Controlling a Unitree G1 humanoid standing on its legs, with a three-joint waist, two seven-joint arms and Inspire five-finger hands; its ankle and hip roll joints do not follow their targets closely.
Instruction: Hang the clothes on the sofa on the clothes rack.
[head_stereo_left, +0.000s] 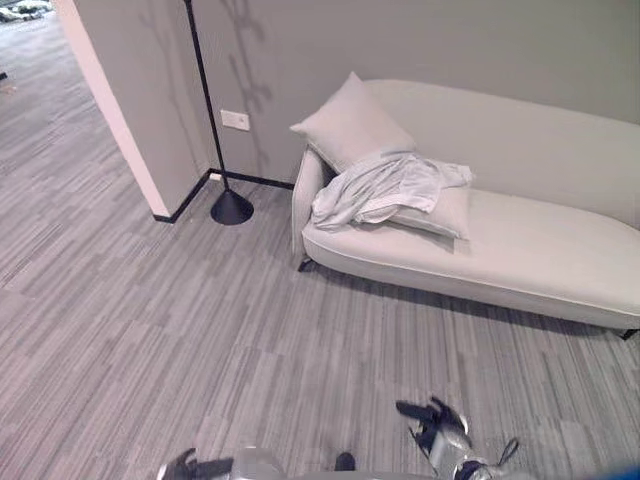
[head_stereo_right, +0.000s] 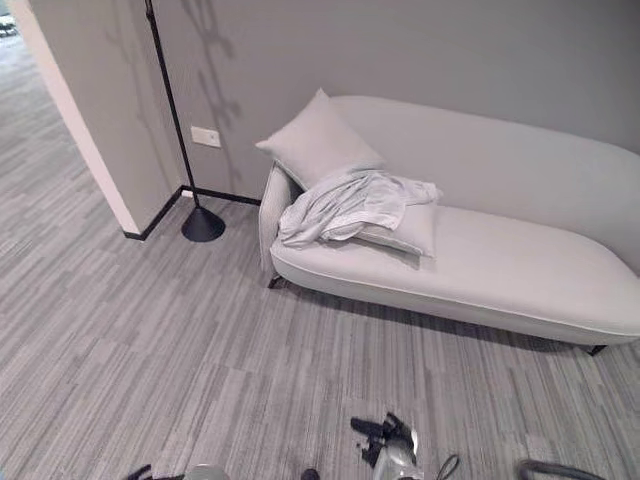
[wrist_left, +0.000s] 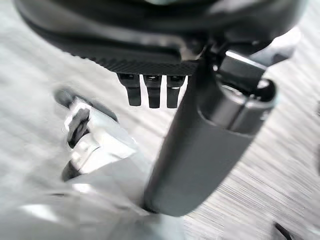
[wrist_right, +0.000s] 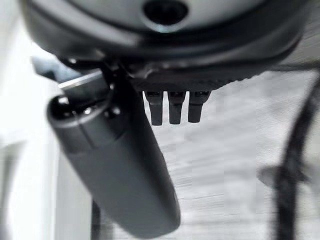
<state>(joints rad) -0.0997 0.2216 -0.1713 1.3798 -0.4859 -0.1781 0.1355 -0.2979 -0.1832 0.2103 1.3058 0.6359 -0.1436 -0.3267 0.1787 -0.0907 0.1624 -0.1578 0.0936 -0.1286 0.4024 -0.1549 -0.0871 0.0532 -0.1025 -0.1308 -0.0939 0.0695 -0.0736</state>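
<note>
A grey streaky carpet-tile floor (head_stereo_left: 150, 330) spreads across the near half of the room, running to a plain grey wall (head_stereo_left: 450, 45) at the far side. Against that wall stands a long pale-grey upholstered sofa (head_stereo_left: 520, 255), reaching from centre to the right edge. Two light-grey square cushions (head_stereo_left: 350, 122) lean at its left end, one upright against the backrest, the other lying flat. Draped over the flat cushion and the sofa's seat lies a crumpled pale-grey garment (head_stereo_left: 375, 188), untouched. To the left of the sofa, a thin black pole on a round black base (head_stereo_left: 230, 207) rises by the wall corner, near a white wall socket (head_stereo_left: 235, 120). Both dark hands hang low and near, well apart from the sofa: the right hand (head_stereo_left: 432, 420) and the left hand (wrist_left: 152, 90), each with fingers straight, holding nothing.
</note>
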